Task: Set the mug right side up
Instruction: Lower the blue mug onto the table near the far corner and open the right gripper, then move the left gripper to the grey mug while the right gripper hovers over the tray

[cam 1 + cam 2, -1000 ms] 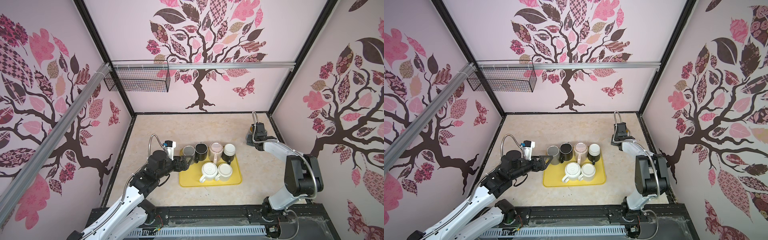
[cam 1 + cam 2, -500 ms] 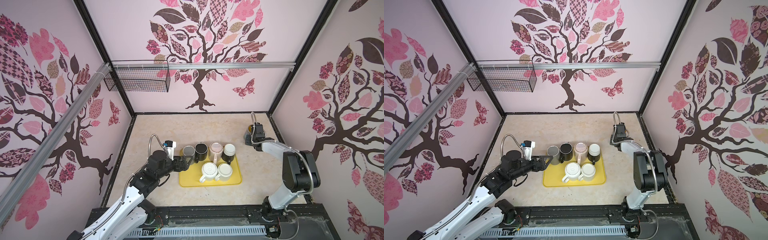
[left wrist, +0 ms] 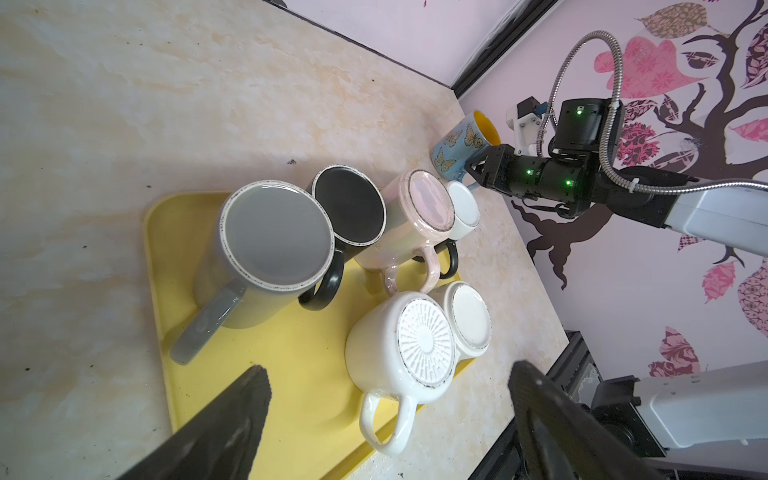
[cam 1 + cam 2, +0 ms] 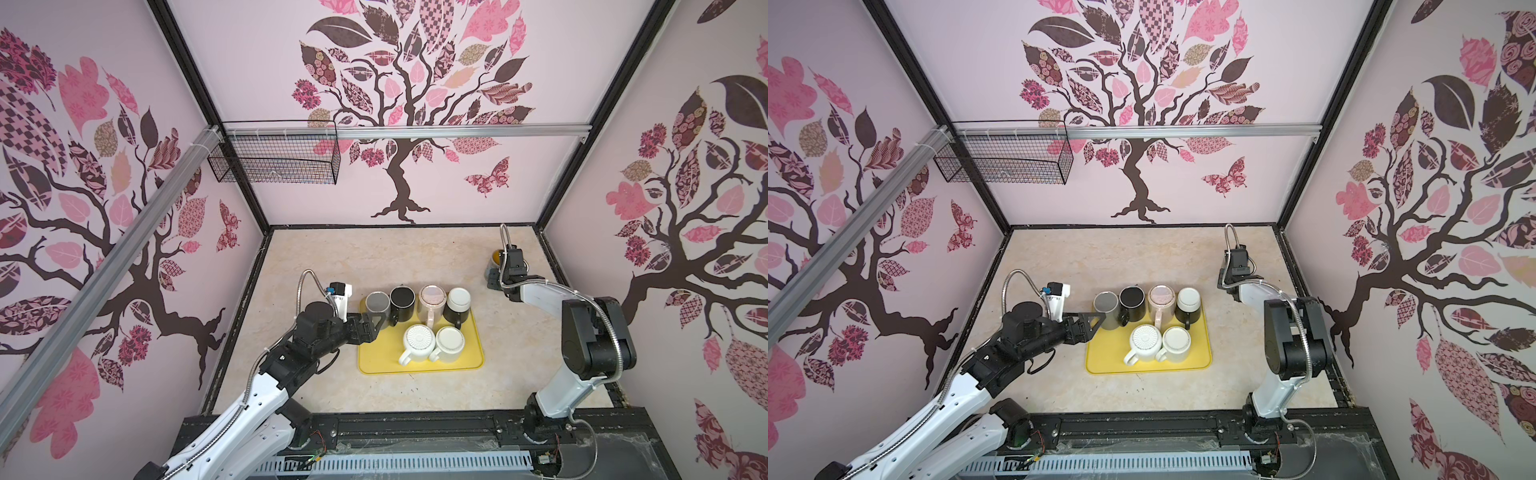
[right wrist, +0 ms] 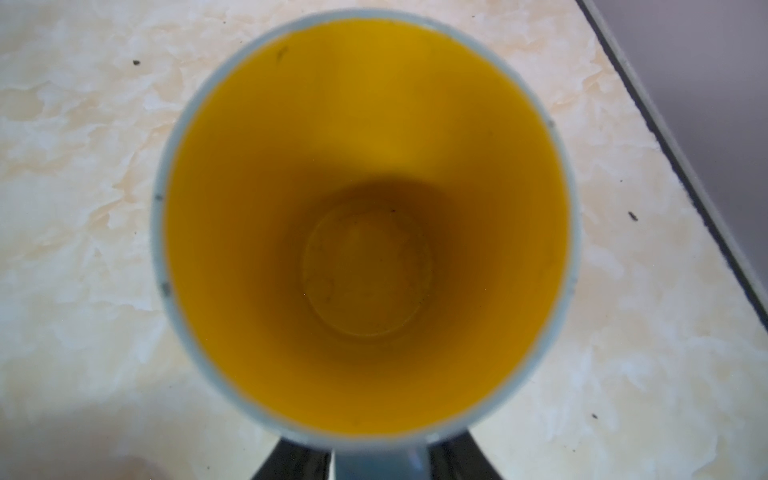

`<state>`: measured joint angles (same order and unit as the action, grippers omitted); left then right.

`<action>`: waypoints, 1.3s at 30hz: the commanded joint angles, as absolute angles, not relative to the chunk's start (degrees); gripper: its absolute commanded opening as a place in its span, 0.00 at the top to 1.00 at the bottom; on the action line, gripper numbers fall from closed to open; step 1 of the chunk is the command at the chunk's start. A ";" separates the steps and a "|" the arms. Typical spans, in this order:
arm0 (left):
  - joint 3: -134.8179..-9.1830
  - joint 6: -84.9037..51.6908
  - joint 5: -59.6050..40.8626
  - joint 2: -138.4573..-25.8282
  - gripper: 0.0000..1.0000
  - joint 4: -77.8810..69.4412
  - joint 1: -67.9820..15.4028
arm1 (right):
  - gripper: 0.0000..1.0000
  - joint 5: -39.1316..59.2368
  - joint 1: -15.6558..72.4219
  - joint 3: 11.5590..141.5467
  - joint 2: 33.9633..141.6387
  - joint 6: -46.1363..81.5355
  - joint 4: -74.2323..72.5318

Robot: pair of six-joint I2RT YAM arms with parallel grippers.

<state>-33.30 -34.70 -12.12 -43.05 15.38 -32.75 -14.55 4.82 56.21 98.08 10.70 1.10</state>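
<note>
Blue ceramic butterfly-print mug [image 3: 461,141], yellow inside, stands mouth-up on the tabletop [image 4: 374,257] beyond the yellow plastic tray's [image 4: 382,361] far right corner, axis vertical, handle between the jaws of the right tool [image 5: 380,461]; whether they clamp it I cannot tell. Left tool [image 4: 374,323] gapes empty at the tray's left edge. No readable writing.

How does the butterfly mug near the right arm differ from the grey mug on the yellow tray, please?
Pose: the butterfly mug is mouth up, while the grey mug is upside down. Place: the butterfly mug stands on the table; the grey mug sits on the yellow tray. Look: the butterfly mug is pale blue with a yellow inside; the grey mug is plain. Both have a handle.
</note>
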 commanded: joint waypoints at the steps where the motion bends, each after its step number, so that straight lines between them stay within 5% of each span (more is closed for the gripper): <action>1: -31.42 -34.10 -11.45 -42.19 0.07 14.28 -32.55 | 0.54 -16.72 5.92 59.45 99.41 11.27 1.62; 11: -30.76 -34.27 -9.05 -40.89 0.08 15.20 -32.56 | 0.50 -26.75 10.61 53.79 85.15 16.41 2.55; 21: -31.77 -32.70 -2.34 -40.78 0.11 17.84 -32.59 | 0.55 -12.74 19.67 42.28 65.88 27.18 8.43; 29: -32.87 -31.57 0.53 -43.06 0.17 18.85 -32.53 | 0.56 -11.66 25.84 38.07 53.07 29.84 18.66; 39: -35.10 -30.19 1.88 -48.16 0.23 18.35 -32.65 | 0.59 -7.67 25.82 36.59 49.27 29.66 23.97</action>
